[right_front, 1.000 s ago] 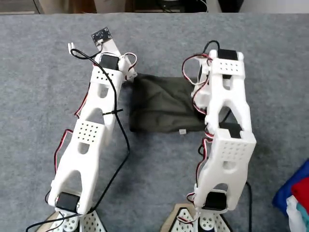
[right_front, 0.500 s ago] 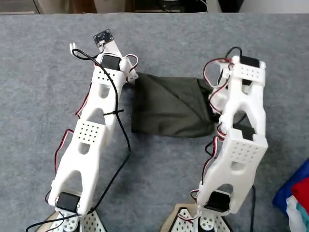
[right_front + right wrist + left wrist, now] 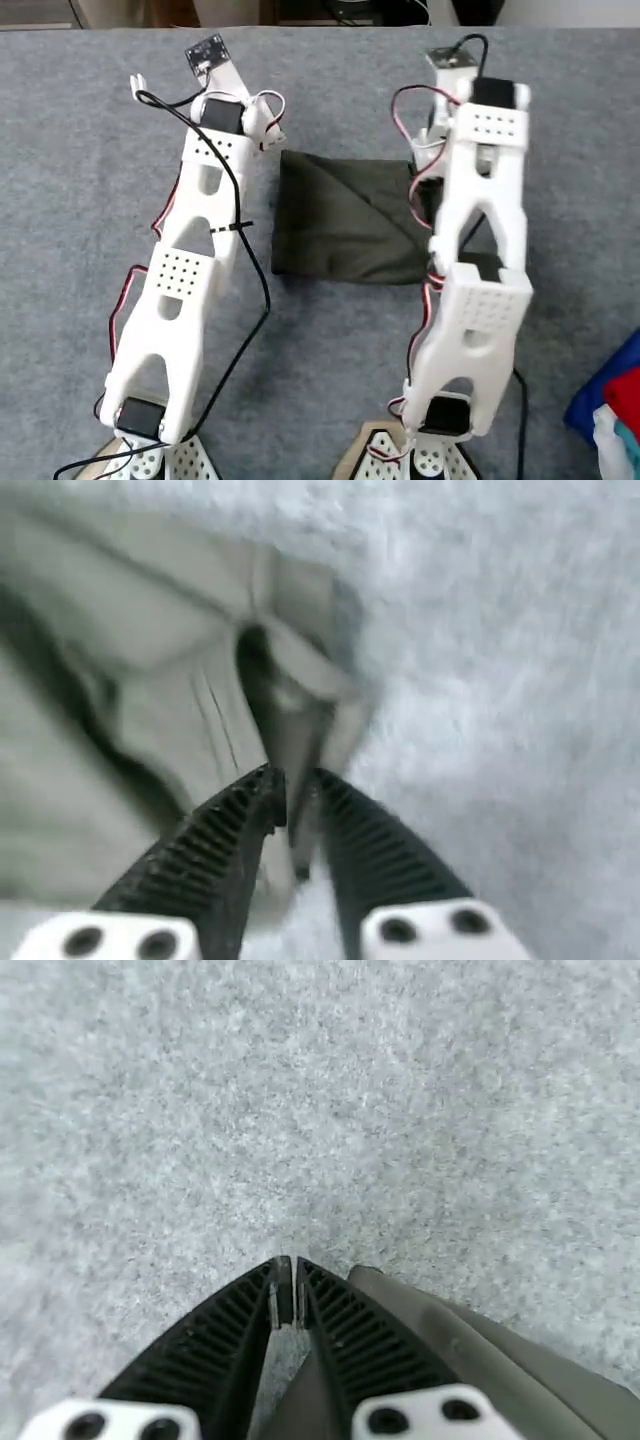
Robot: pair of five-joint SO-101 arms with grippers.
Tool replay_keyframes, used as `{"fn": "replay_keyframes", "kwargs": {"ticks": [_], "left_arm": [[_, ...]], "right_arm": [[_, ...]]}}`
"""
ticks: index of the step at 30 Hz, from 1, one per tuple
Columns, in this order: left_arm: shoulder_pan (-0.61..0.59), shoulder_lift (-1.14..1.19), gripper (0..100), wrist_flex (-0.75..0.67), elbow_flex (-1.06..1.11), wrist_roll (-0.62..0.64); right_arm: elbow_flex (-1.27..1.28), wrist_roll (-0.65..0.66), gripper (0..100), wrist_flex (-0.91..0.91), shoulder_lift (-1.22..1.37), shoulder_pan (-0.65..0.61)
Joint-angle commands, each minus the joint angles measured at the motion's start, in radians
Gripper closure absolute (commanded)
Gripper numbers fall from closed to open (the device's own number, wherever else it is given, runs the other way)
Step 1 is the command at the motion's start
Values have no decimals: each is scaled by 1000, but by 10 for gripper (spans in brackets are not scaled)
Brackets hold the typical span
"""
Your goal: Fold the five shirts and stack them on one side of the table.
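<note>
A dark olive shirt [image 3: 345, 220] lies folded into a rectangle on the grey table between my two arms. My left gripper [image 3: 268, 128] sits just beyond the shirt's far left corner. In the left wrist view its fingertips [image 3: 286, 1292] are shut with nothing between them, and the shirt's corner [image 3: 470, 1345] lies beside one finger. My right gripper [image 3: 425, 160] is at the shirt's far right corner. In the right wrist view its fingers [image 3: 295, 800] are slightly open at a raised fold of the shirt [image 3: 300, 695].
A pile of red, blue and white clothes [image 3: 612, 405] lies at the near right edge of the table. The grey felt cover [image 3: 80, 150] stretches bare to the left and beyond the shirt.
The right arm swung back to the left and stretched toward the far edge, ending at the shirt's far right corner. The left gripper moved slightly away from the shirt's far left corner.
</note>
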Motion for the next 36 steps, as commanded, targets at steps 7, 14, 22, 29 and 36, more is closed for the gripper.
{"fn": "replay_keyframes", "kwargs": {"ticks": [7,14,22,29,36], "left_arm": [[9,-114,968,46,-49,8],[14,-111,968,44,-40,8],[14,-101,968,40,-40,6],[14,-30,968,3,-48,6],[14,-19,968,2,-48,6]], "right_arm": [[-355,-97,839,-12,292,-50],[-628,-101,839,46,452,-81],[-789,-95,984,14,608,-59],[-878,-100,994,-61,639,-7],[-937,-138,994,-129,639,33]]}}
